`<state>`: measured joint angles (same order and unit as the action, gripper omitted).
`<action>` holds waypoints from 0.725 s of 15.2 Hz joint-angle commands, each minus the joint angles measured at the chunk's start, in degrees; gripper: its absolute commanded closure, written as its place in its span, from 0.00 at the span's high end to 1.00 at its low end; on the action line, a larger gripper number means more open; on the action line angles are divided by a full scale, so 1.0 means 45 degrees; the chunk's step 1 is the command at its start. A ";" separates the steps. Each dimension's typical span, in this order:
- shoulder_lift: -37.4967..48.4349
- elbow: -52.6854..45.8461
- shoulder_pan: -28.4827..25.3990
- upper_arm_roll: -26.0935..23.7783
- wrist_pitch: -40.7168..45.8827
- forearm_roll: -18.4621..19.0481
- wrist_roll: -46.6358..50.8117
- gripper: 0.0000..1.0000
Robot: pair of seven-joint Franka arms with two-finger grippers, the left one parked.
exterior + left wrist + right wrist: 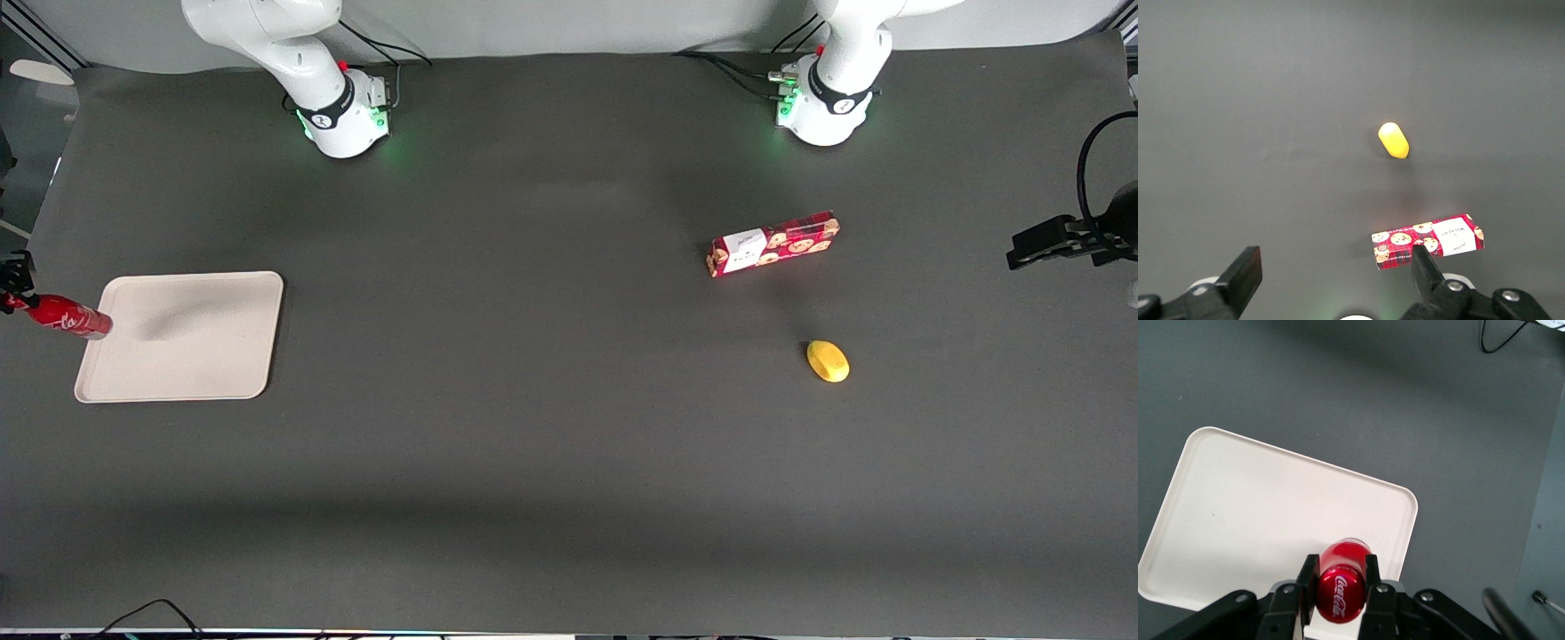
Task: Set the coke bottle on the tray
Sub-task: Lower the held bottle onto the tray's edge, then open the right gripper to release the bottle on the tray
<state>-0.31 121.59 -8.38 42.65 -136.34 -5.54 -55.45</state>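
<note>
The red coke bottle (64,316) with white script hangs tilted in the air at the working arm's end of the table, its base over the edge of the cream-beige tray (191,342). My gripper (13,283) is shut on the bottle's upper part at the edge of the front view. In the right wrist view the fingers (1307,577) clamp the coke bottle (1340,587) from both sides, and the tray (1271,520) lies below it on the dark table.
A long red cookie box (773,244) and a yellow lemon-like object (828,361) lie toward the parked arm's end of the table; both also show in the left wrist view, box (1429,241) and yellow object (1393,140). A black cable (1501,337) lies off the mat.
</note>
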 commanded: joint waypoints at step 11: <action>-0.0496 0.1809 -0.0033 0.1929 -0.1615 -0.2340 -0.3886 0.00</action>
<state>-0.64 129.60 -8.26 50.83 -141.79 -11.76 -69.15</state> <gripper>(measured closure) 0.687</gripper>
